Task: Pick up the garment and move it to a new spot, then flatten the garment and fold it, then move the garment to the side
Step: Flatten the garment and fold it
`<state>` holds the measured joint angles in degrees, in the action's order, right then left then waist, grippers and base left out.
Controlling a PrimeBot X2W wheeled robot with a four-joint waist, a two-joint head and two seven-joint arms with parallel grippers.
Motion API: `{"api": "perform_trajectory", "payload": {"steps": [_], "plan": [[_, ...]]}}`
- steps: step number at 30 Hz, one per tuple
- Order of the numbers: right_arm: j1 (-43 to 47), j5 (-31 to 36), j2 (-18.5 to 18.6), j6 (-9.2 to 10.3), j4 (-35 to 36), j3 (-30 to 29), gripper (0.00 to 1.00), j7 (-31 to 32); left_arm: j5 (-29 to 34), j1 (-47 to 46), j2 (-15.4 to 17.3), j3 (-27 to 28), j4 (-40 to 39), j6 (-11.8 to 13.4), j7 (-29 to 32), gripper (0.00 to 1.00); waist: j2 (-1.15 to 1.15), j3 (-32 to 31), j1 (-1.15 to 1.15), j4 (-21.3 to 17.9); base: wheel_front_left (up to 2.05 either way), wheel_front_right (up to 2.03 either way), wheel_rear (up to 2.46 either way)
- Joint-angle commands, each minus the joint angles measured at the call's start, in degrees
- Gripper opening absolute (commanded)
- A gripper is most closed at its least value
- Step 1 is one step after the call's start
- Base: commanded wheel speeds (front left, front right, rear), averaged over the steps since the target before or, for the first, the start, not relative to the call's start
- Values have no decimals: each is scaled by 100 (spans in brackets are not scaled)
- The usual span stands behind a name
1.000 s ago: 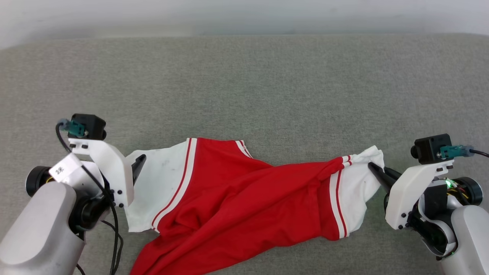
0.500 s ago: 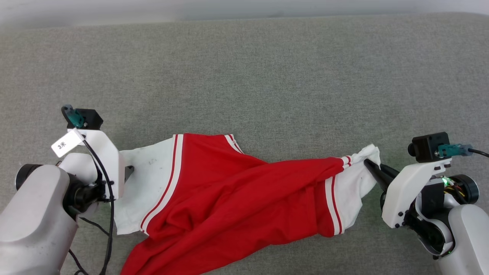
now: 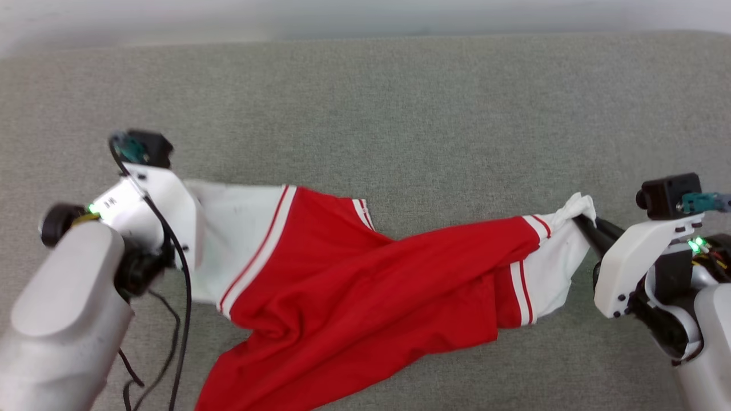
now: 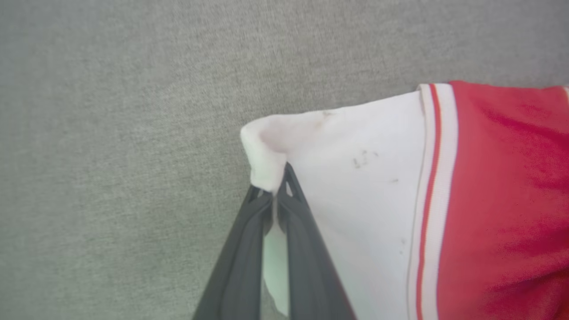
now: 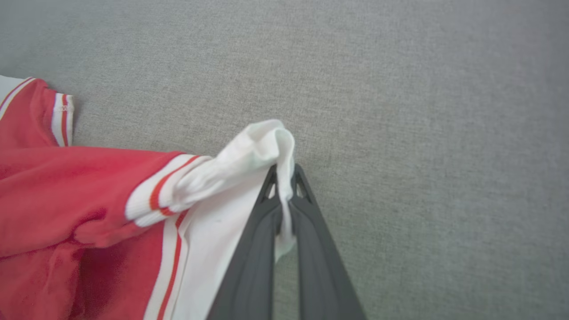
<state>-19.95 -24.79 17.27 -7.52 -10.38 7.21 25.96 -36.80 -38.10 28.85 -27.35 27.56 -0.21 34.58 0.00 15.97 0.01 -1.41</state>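
1. The left gripper (image 4: 273,189) has its two dark fingers pressed together on a corner of the left sleeve (image 4: 355,186). A small fold of white cloth stands above the fingertips, and more white cloth shows in the narrow gap lower down between the fingers.
2. The right gripper (image 5: 284,173) pinches the right sleeve (image 5: 249,151) in the same way. The sleeve edge is bunched into a thick roll just over the fingertips, and a strip of it passes down between the closed fingers.
3. The garment (image 3: 354,285) is stretched between the two grippers, from the robot's left side to its right side in the head view. Its red body is creased in long folds in the middle and sags toward the robot. The lower part runs out of the bottom edge of the head view.
4. Red-and-white striped trim (image 4: 429,200) marks the line where each white sleeve meets the red body.
5. Some small dark marks (image 4: 364,158) are on the left sleeve, near the held corner.
6. Under the garment is a grey woven surface (image 3: 400,114). I cannot tell whether the held corners are lifted off it or touch it.
7. A black cable (image 3: 181,319) hangs beside the left arm, close to the left sleeve.
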Motion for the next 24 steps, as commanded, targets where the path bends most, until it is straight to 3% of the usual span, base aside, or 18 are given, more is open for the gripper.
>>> {"api": "perform_trajectory", "payload": {"steps": [1,13,24], "plan": [[-104,17,54,6,-10,1,0,-32,72,-160,61,57,-52,42,-128,0,0,-74,-1,38,0,0,0],[-1347,88,694,6,-428,611,0,-18,624,-1293,18,354,34,377,-1613,0,0,-492,-1,118,0,0,0],[-3857,-134,899,7,-1621,1222,0,-470,963,-3084,-116,541,1001,439,-2656,0,0,-107,-1,57,0,0,0]]}}
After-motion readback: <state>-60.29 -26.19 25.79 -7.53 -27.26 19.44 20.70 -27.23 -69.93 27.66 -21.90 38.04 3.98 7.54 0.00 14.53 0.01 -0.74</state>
